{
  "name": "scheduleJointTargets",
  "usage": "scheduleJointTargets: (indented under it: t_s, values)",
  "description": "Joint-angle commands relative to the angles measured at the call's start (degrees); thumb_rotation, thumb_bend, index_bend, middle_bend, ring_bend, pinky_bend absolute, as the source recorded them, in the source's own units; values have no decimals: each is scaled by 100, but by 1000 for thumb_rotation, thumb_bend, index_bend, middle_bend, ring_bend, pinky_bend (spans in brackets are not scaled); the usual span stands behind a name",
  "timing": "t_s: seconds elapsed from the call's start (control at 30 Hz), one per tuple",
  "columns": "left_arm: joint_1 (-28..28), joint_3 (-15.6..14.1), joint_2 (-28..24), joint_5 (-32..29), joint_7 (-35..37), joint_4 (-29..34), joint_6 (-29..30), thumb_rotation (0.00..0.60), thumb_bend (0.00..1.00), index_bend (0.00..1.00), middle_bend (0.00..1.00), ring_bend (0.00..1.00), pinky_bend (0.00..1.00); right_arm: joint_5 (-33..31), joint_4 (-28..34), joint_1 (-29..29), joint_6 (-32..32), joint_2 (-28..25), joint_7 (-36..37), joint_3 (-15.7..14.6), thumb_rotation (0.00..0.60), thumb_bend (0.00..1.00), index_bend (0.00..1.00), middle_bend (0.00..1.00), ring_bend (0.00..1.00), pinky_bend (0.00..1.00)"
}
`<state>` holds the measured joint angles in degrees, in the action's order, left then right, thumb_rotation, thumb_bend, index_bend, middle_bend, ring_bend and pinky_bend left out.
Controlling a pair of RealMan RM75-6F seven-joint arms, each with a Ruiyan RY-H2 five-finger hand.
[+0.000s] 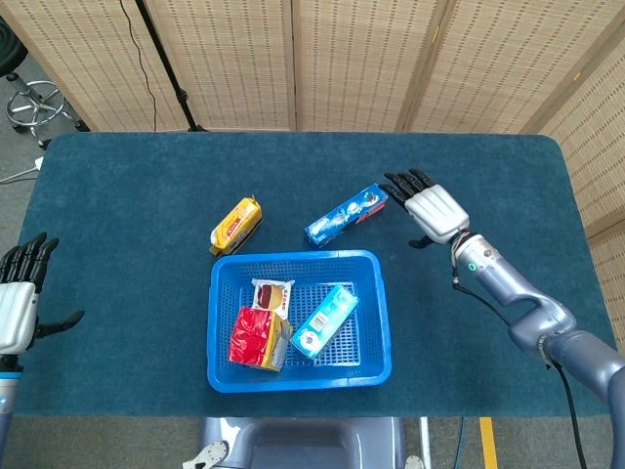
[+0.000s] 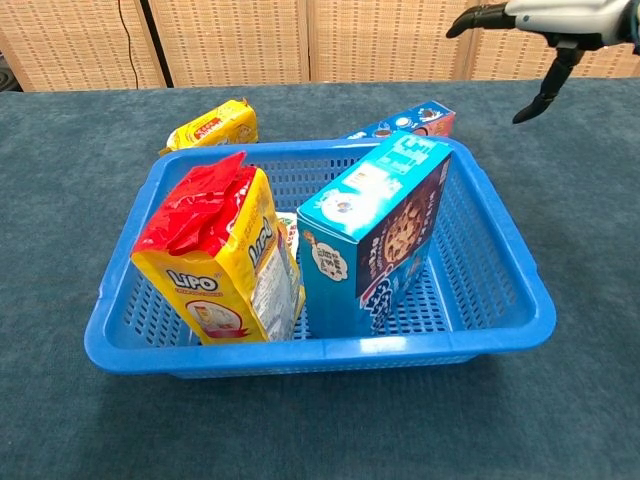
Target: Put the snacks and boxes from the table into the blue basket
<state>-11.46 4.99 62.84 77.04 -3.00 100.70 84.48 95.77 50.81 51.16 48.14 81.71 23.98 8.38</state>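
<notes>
2 packs [image 1: 235, 224] outside blue basket [image 1: 377, 315] rim, right hand [image 1: 433, 209] spread beside long box [image 1: 346, 215]
</notes>
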Motion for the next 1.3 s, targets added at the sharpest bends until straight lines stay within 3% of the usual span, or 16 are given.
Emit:
scheduleJointTargets:
  t_s: [0.03, 0.37, 0.67, 0.87, 0.97, 1.03, 1.13, 1.3]
  values:
    - [20, 36, -16, -32, 26, -6, -6, 600, 0, 0, 0, 0, 0, -191, -762, 454, -563, 644, 188, -58, 600, 0, 0, 0, 0, 26]
    - [-48, 167, 24, -293, 117, -166, -312, 600, 0, 0, 0, 0, 0, -537, -2173, 1068, -1407, 1713, 348, -82, 600, 0, 0, 0, 0, 37]
    - [-98, 308, 87, -559, 107, -294, -478, 600, 0, 0, 0, 0, 0, -480, -3049, 1375, -2129, 2331, 602, -434, 600, 6, 0, 0, 0, 63]
    - [-124, 408, 153, -679, 154, -389, -530, 600, 0, 0, 0, 0, 0, -306, -3424, 1490, -2072, 2654, 917, -696, 600, 242, 83, 15, 0, 149]
    - [-126, 437, 189, -741, 120, -429, -546, 600, 0, 0, 0, 0, 0, -297, -3640, 1531, -1931, 2861, 1053, -736, 600, 295, 246, 158, 62, 214]
    - [-128, 450, 203, -774, 113, -435, -564, 600, 0, 0, 0, 0, 0, -332, -3783, 1523, -1798, 2972, 1085, -713, 600, 330, 402, 352, 205, 303]
    - [-132, 467, 211, -807, 110, -450, -588, 600, 0, 0, 0, 0, 0, -385, -3917, 1500, -1584, 3058, 1135, -673, 600, 389, 538, 535, 359, 415]
    - [-158, 477, 204, -825, 170, -481, -702, 600, 0, 0, 0, 0, 0, -500, -3931, 1436, -1159, 2923, 1376, -584, 600, 400, 565, 599, 430, 469]
